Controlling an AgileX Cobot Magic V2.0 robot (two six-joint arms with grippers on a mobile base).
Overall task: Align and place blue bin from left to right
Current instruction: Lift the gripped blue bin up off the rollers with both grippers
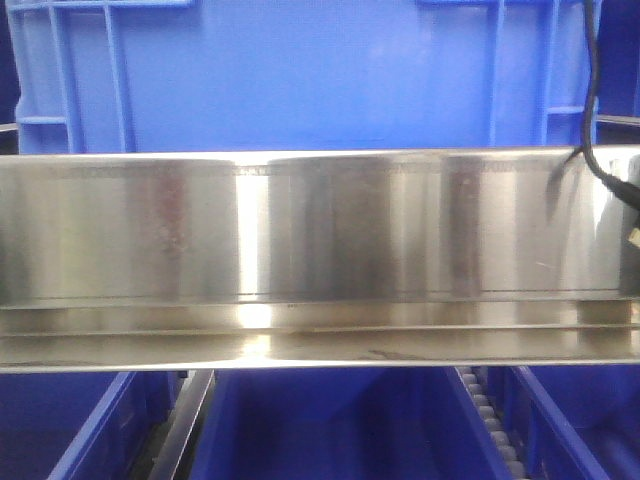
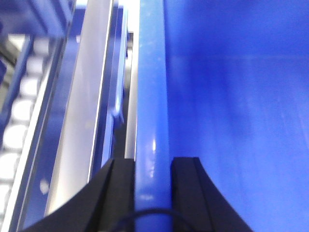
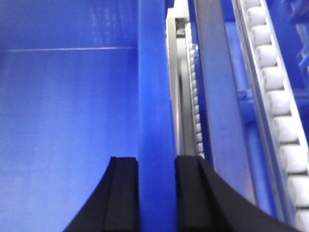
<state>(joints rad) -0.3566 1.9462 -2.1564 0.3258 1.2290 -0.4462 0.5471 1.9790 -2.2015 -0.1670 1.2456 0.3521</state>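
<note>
Finish of the blue bin [image 1: 300, 70]: moulded plastic, the wall smooth with a low sheen, the rim glossier with small highlights. The rail [image 1: 320, 230] is bright brushed metal, mirror-like, marked by dark smears and streaks. The rollers [image 3: 282, 125] are white plastic, smooth, semi-matt. The left hand [image 2: 152, 166] and right hand [image 3: 157, 164] are matt black, plastic or rubber, unclear which. The cable [image 1: 592, 80] has a smooth black jacket.

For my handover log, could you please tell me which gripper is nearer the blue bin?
Neither: left gripper and right gripper each have jaws closed on a rim of the blue bin.
</note>
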